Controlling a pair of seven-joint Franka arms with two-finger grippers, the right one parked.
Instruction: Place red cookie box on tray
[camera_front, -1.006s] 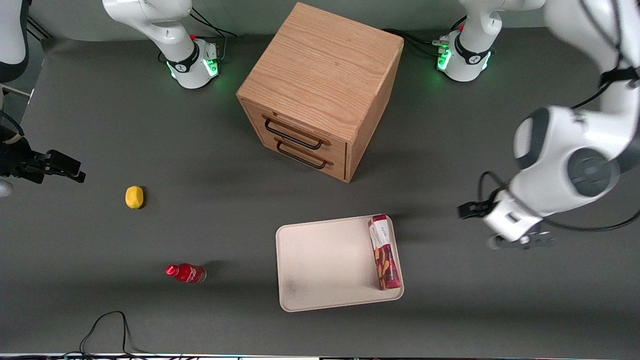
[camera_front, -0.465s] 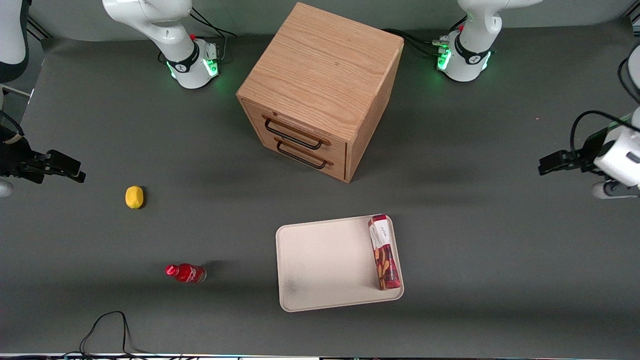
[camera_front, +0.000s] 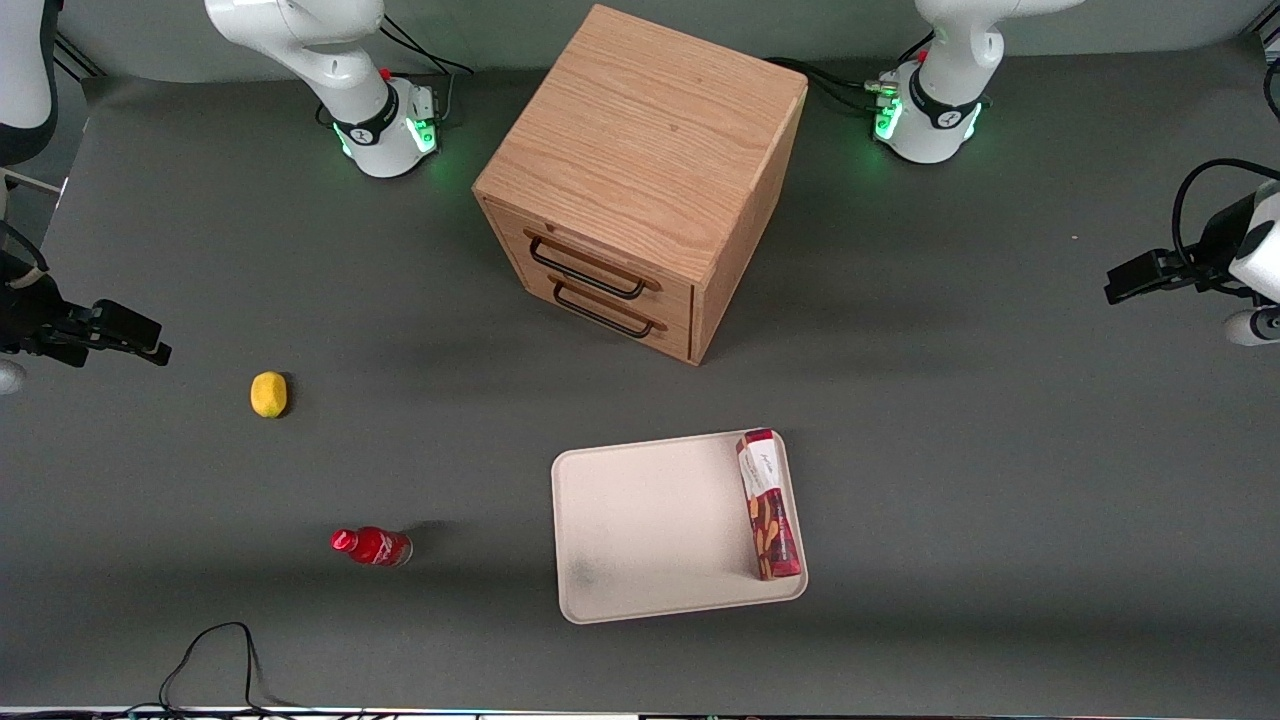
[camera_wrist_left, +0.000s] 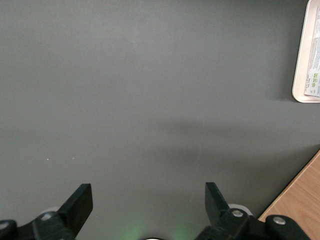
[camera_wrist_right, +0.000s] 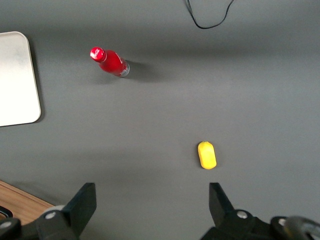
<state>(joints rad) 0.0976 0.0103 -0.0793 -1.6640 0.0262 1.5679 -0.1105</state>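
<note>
The red cookie box (camera_front: 770, 505) lies flat on the cream tray (camera_front: 650, 520), along the tray's edge toward the working arm's end. Nothing touches the box. My left gripper (camera_front: 1135, 278) hovers well away from it, out at the working arm's end of the table and farther from the front camera than the tray. In the left wrist view the gripper (camera_wrist_left: 148, 192) is open, its fingers wide apart over bare grey mat with nothing between them. That view also catches a corner of the tray (camera_wrist_left: 301, 70) and the box's white label (camera_wrist_left: 315, 60).
A wooden drawer cabinet (camera_front: 640, 170) stands farther from the front camera than the tray. A yellow lemon (camera_front: 268, 394) and a small red bottle (camera_front: 372, 546) lie toward the parked arm's end. A black cable (camera_front: 210, 650) loops at the near table edge.
My left arm has swung away from the tray toward the working arm's end of the table and farther from the front camera. The cookie box has stayed still on the tray.
</note>
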